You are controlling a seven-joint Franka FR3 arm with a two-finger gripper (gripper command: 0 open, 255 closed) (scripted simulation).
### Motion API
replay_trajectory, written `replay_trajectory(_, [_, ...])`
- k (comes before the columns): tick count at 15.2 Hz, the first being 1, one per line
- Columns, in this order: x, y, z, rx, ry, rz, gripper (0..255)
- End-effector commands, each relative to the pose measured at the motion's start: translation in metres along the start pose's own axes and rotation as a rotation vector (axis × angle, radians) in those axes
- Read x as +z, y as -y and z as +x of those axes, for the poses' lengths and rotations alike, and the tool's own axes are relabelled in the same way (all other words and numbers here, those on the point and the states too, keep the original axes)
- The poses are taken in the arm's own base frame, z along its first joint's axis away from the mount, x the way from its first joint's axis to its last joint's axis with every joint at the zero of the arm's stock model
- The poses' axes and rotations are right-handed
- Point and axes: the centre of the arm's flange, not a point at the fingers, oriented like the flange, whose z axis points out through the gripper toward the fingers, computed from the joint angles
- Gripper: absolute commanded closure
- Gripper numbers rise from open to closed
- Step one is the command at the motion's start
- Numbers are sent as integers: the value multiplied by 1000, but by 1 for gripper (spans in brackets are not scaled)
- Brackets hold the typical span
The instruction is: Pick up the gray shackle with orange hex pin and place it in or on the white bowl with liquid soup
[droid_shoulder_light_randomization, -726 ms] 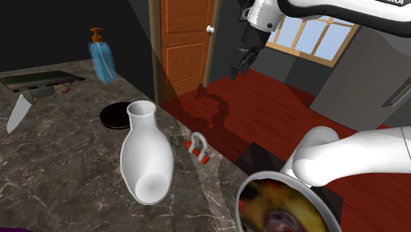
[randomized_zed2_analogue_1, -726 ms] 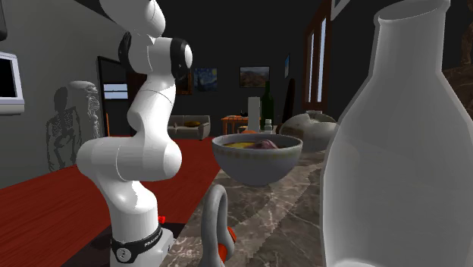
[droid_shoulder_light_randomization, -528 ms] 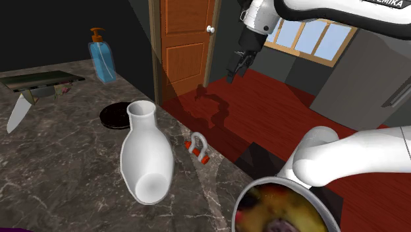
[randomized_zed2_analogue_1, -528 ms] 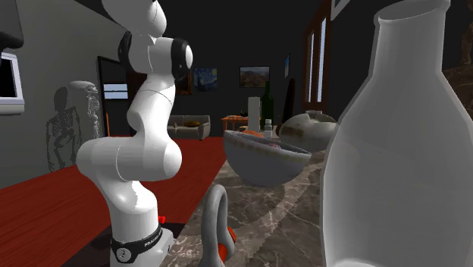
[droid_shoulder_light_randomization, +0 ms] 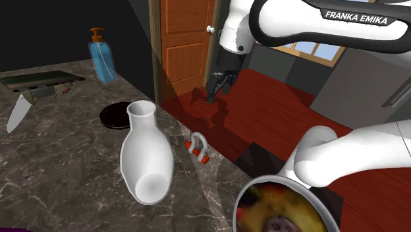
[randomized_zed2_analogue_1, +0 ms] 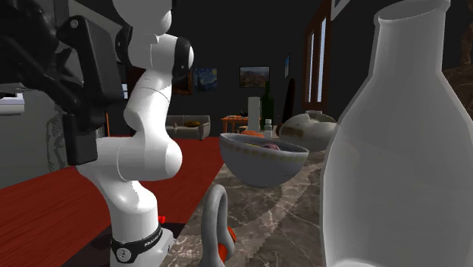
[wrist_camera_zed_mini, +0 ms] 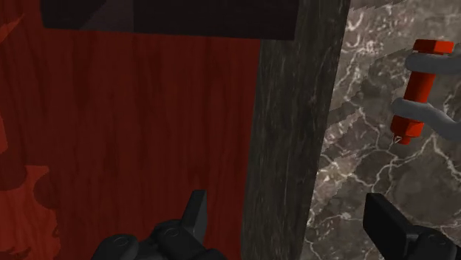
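The grey shackle [droid_shoulder_light_randomization: 197, 146] with a red-orange pin lies on the dark marble counter [droid_shoulder_light_randomization: 72, 165] close to its edge, beside the belly of an upright white vase [droid_shoulder_light_randomization: 146, 158]. The bowl [droid_shoulder_light_randomization: 283, 209], pale-rimmed with yellow and purple soup, sits at the shoulder view's lower right, next to the arm's base. My gripper [droid_shoulder_light_randomization: 215, 92] hangs open over the red floor, beyond the counter edge and to one side of the shackle. In the wrist view the gripper [wrist_camera_zed_mini: 292, 221] straddles the counter edge with nothing between its fingers, and the shackle [wrist_camera_zed_mini: 436, 89] lies ahead, off to one side.
A black disc [droid_shoulder_light_randomization: 115, 116], a blue soap bottle [droid_shoulder_light_randomization: 100, 56], a knife [droid_shoulder_light_randomization: 20, 109] and a dark tray [droid_shoulder_light_randomization: 39, 80] lie further along the counter. A wooden door [droid_shoulder_light_randomization: 188, 46] stands behind. The vase [randomized_zed2_analogue_1: 402, 152] looms large in the second exterior view, beside the bowl [randomized_zed2_analogue_1: 261, 155] and shackle [randomized_zed2_analogue_1: 214, 220].
The arm has swung down and toward the shoulder view's left, bringing the gripper closer to the counter edge. The bowl has rocked from level to a slight tilt.
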Motion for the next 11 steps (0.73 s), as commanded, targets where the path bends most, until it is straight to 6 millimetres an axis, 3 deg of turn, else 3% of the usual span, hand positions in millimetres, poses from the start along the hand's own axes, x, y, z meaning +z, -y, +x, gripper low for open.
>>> replay_trajectory(1, [15, 26, 0, 7, 17, -1, 0])
replay_trajectory(10, [77, 128, 8, 33, 94, -8, 0])
replay_trajectory(11, [78, 131, 8, 34, 96, -8, 0])
